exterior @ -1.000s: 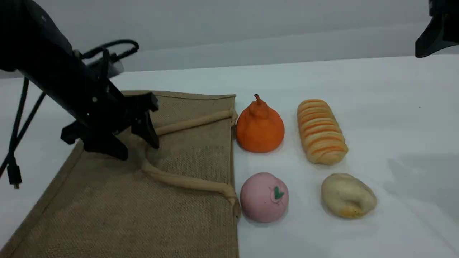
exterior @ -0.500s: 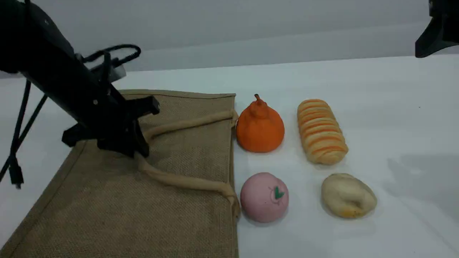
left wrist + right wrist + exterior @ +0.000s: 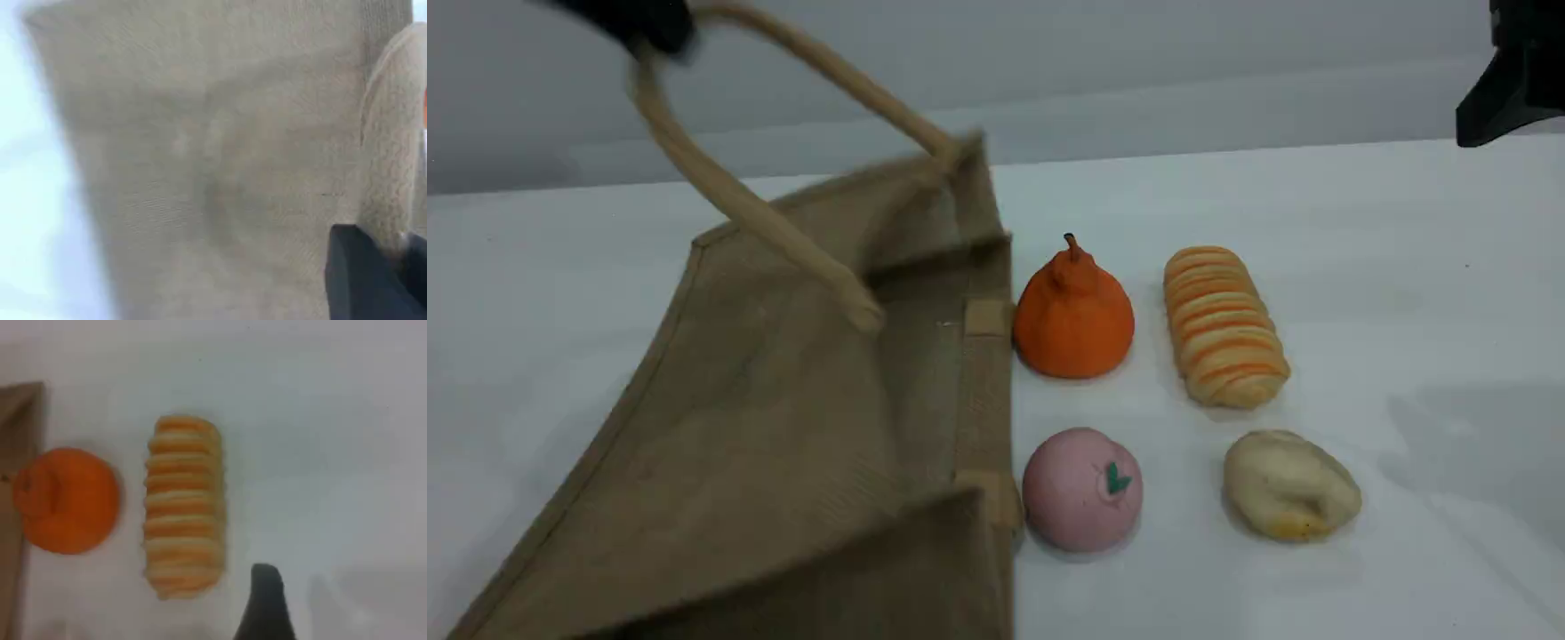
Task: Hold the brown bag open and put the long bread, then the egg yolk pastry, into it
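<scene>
bag handle [image 3: 783, 240] in left tool [image 3: 649, 27]

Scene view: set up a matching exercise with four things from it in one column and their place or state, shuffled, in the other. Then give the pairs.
Things
1. brown bag
2. long bread
3. egg yolk pastry
4. pink ball

Place or state
A. near row, farthest from the bag
B. upper side raised, mouth open
C. far row, farthest from the bag
D. near row, right beside the bag

Pairs: 1-B, 2-C, 3-A, 4-D
</scene>
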`<move>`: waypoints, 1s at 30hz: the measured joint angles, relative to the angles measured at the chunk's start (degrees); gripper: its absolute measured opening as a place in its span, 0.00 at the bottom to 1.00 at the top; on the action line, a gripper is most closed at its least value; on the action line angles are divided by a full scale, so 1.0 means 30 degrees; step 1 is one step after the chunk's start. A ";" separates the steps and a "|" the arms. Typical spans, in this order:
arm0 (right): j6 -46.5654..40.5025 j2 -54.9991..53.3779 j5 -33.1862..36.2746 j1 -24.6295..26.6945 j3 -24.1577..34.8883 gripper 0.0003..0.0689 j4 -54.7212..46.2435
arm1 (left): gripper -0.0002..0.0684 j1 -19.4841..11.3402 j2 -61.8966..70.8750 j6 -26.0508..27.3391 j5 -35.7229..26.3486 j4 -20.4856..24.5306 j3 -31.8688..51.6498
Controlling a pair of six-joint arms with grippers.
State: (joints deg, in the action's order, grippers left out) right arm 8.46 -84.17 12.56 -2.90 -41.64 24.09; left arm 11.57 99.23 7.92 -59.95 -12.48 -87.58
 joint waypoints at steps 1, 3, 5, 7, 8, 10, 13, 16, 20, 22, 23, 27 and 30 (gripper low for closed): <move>0.0000 0.0000 -0.0021 0.0000 0.0000 0.70 0.0000 | 0.13 0.0000 -0.0526 -0.0017 -0.0855 0.0738 -0.0687; 0.0000 0.0000 -0.0132 0.0000 0.0000 0.70 0.0015 | 0.13 0.0000 -0.1368 0.0025 -0.2337 0.1901 -0.1905; 0.0000 0.0000 -0.0197 0.0000 0.0000 0.70 0.0015 | 0.13 0.0000 -0.2065 0.0357 -0.3259 0.2731 -0.3109; 0.0000 0.0000 -0.0216 0.0000 0.0000 0.70 0.0015 | 0.13 0.0000 -0.2538 0.0835 -0.3517 0.2916 -0.3997; 0.0000 0.0000 -0.0254 0.0000 0.0000 0.70 0.0015 | 0.13 0.0000 -0.2771 0.1126 -0.3517 0.2891 -0.4333; 0.0000 0.0000 -0.0339 0.0000 0.0000 0.70 0.0015 | 0.13 0.0000 -0.3136 0.1967 -0.3517 0.2653 -0.4631; 0.0000 0.0000 -0.0339 0.0000 0.0000 0.70 0.0015 | 0.13 0.0000 -0.3309 0.3631 -0.3499 0.2044 -0.4631; 0.0282 0.0000 -0.0340 0.0000 0.0000 0.70 0.0015 | 0.13 0.0000 -0.3253 0.5283 -0.3409 0.0846 -0.4631; 0.1190 0.0000 -0.0834 -0.0726 0.0000 0.70 0.0097 | 0.13 0.0000 -0.3253 0.7348 -0.3384 -0.0929 -0.4631; 0.1752 0.0000 -0.1523 -0.1304 0.0000 0.70 0.0097 | 0.13 0.0000 -0.3253 0.7746 -0.3384 -0.1285 -0.4631; 0.1782 -0.0025 -0.1909 -0.1647 0.0000 0.70 0.0097 | 0.13 0.0000 -0.3253 0.7769 -0.3373 -0.1304 -0.4631; 0.1782 -0.1014 -0.3459 -0.2884 0.0000 0.70 0.0097 | 0.13 0.0000 -0.3253 0.7769 -0.3373 -0.1286 -0.4631; 0.1758 -0.2402 -0.3883 -0.3592 -0.0488 0.70 0.0097 | 0.13 0.0000 -0.3237 0.7769 -0.3373 -0.1346 -0.4631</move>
State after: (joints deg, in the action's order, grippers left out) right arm 13.74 -91.38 0.91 -13.68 -43.10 24.38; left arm 11.57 89.52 31.23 -70.07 -16.52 -101.48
